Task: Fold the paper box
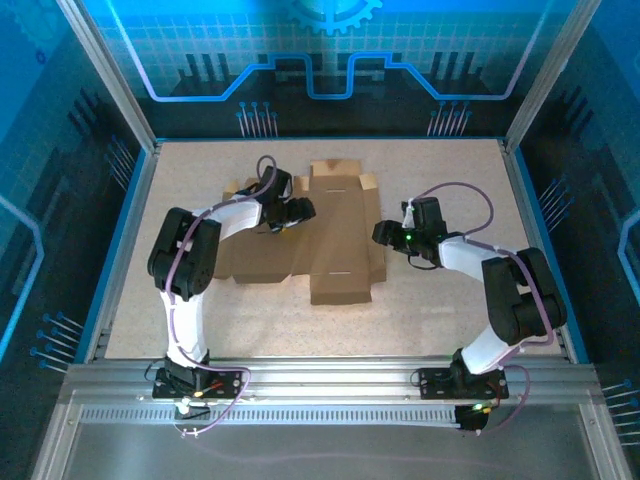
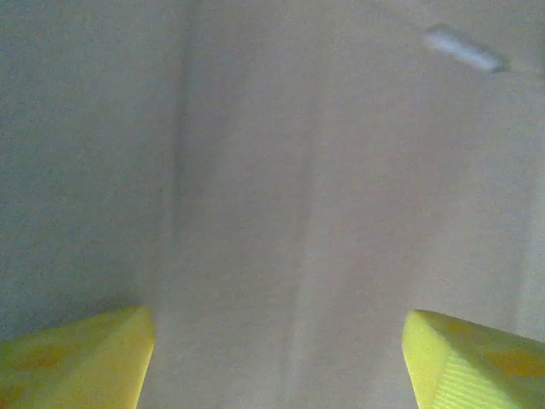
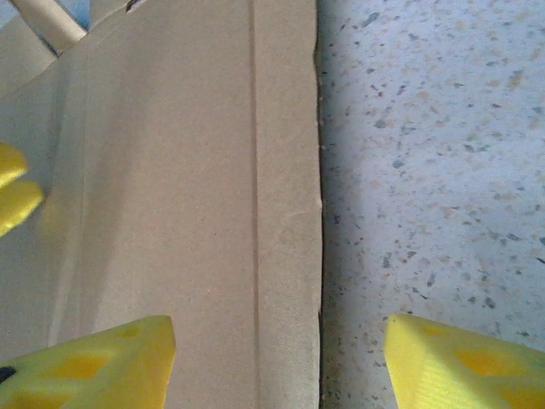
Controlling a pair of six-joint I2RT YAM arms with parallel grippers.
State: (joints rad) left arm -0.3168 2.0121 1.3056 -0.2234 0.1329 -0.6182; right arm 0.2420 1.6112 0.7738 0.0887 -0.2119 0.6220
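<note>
Two bent arms over the paper box [image 1: 340, 240]; left fingers [image 2: 77, 358] apart; right fingers [image 3: 94, 366] apart astride its edge

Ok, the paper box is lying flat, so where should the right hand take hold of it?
Take the narrow strip along the right edge of the paper box, outside the crease, coming in low from the table side. The sheet lies flat, so this free edge likely offers the only bite, and the right hand is open astride it.
</note>
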